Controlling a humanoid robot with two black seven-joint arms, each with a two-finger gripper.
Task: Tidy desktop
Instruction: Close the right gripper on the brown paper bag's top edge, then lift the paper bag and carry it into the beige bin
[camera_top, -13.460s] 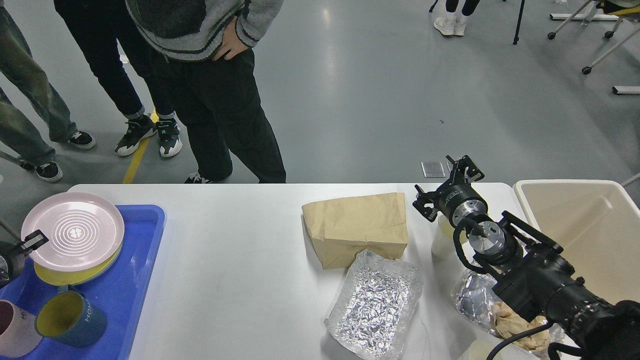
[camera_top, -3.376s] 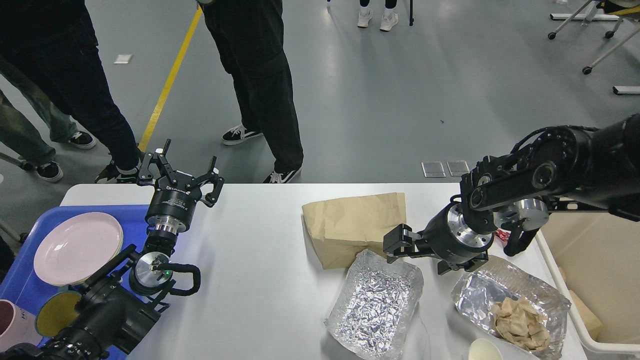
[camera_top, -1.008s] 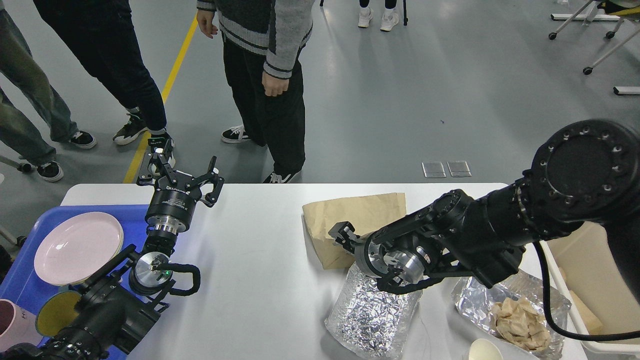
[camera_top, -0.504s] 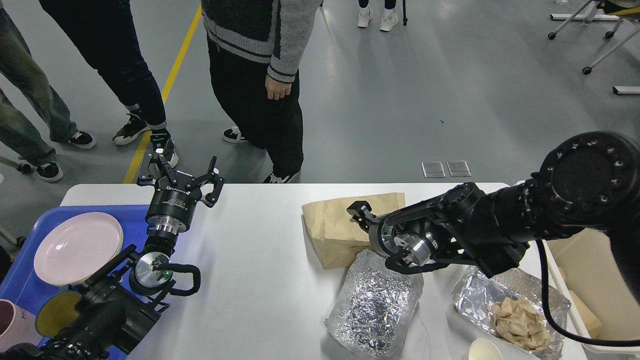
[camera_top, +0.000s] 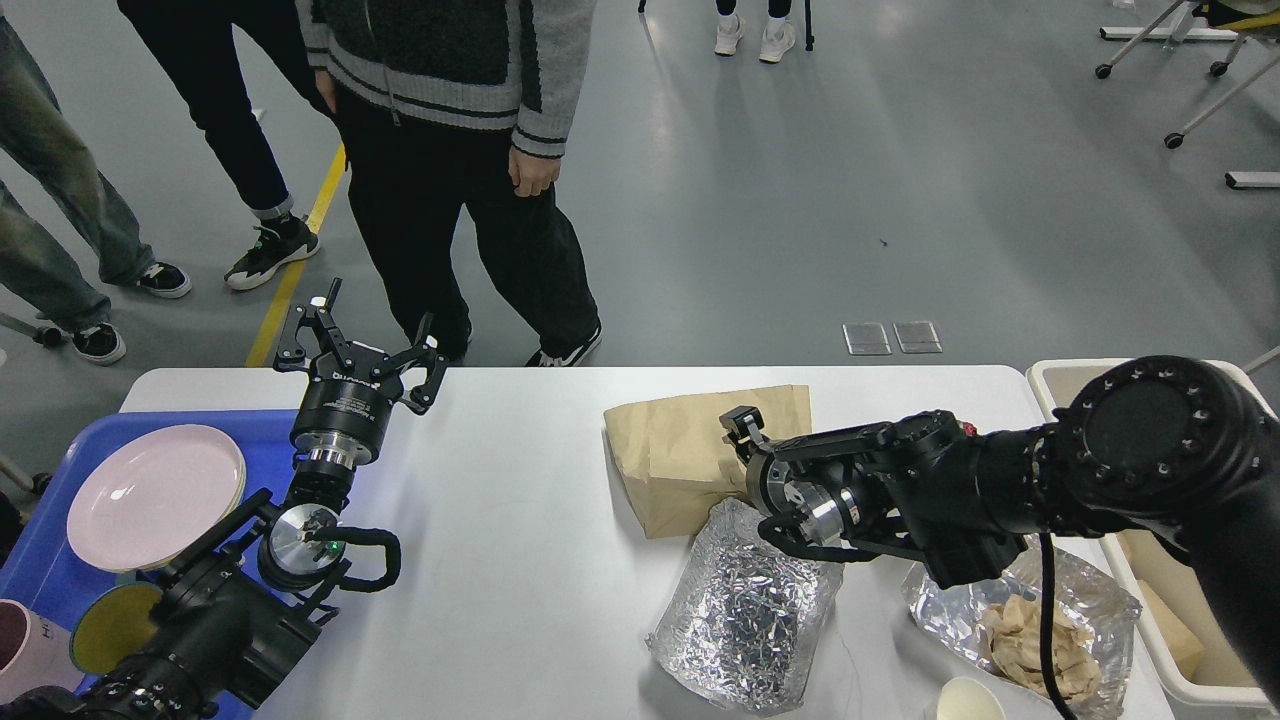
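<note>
The white desktop (camera_top: 500, 520) spans the view. A brown paper bag (camera_top: 680, 450) lies at its far middle. In front of it lies an empty crumpled foil tray (camera_top: 745, 610). A second foil tray (camera_top: 1100, 610) holding crumpled brown paper (camera_top: 1030, 635) is at the front right, and a paper cup (camera_top: 965, 698) shows at the bottom edge. My right gripper (camera_top: 740, 428) is over the bag's right part, seen large and dark. My left gripper (camera_top: 362, 345) is open and empty above the table's far left edge.
A blue tray (camera_top: 270, 440) at the left holds a pink plate (camera_top: 155, 495), a yellow-lined cup (camera_top: 110, 625) and a pink mug (camera_top: 20, 640). A beige bin (camera_top: 1180, 640) stands at the right edge. Several people stand beyond the far edge.
My right gripper has moved down and left onto the paper bag. The left arm has moved up and right. The people behind have shifted.
</note>
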